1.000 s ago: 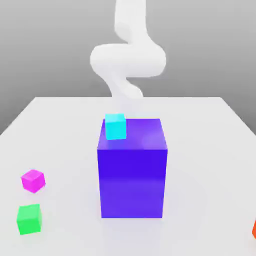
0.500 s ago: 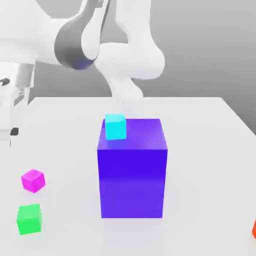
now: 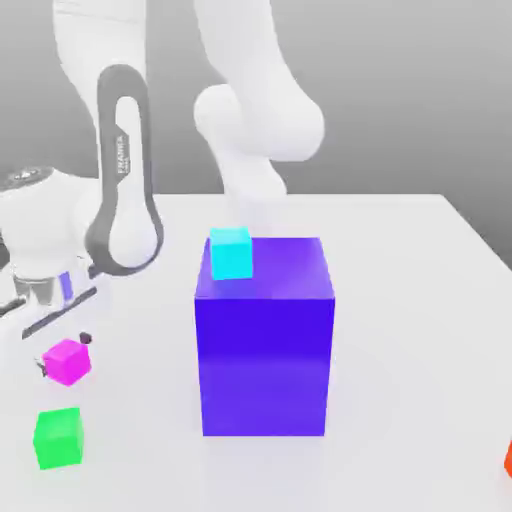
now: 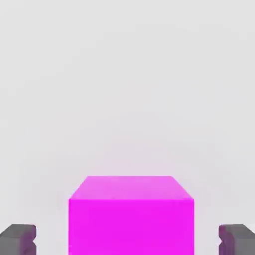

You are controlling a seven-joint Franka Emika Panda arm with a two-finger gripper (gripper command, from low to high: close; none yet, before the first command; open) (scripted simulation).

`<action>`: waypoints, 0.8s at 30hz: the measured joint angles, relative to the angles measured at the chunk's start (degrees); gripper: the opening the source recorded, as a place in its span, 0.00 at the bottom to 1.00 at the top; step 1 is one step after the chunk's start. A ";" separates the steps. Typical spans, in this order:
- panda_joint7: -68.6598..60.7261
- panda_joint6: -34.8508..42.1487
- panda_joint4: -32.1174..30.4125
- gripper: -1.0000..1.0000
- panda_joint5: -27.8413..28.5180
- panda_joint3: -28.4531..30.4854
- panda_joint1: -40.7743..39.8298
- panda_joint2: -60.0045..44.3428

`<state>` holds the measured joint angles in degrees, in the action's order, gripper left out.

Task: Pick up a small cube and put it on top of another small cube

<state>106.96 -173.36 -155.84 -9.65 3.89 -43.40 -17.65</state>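
Since a second ago: arm swung down from behind the big blue-violet block [image 3: 264,340] to the magenta cube, on the exterior view's left of that block; all cubes unmoved.

Item 1, small magenta cube [image 3: 67,361]. Sits on the white table [image 3: 400,300], well apart from the blue-violet block, toward the exterior view's left and low beside its base. Plain, flat-faced, sharp-edged. Judged light and rigid, with smooth sides that may slip under a weak pinch. Best hold: two opposite vertical faces, mid-height, fingers square to them so the cube does not twist.

Item 2, gripper [image 3: 62,352]. Positioned over the magenta cube. In the hand view its two dark fingertips [image 4: 18,238] stand either side of the cube [image 4: 130,215], each with a visible gap of table between pad and face. Jaws partly open, straddling the cube, nothing gripped yet.

Item 3, small green cube [image 3: 58,438]. On the table, farther from the blue-violet block than the magenta cube and nearer the camera; a likely stacking base.

Item 4, small cyan cube [image 3: 231,252]. On top of the blue-violet block, toward the exterior view's left.

Item 5, orange object [image 3: 508,458]. At the frame edge, well to the exterior view's right of the blue-violet block; shape cannot be told.
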 joint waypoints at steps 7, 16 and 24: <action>1.21 2.18 -0.60 0.00 1.54 1.28 0.92 2.88; -3.69 17.24 5.41 0.00 8.77 -0.59 6.46 11.97; -13.18 16.77 14.19 0.00 10.40 -5.03 10.13 2.79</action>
<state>93.78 -156.59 -141.65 0.75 -1.14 -33.27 -14.85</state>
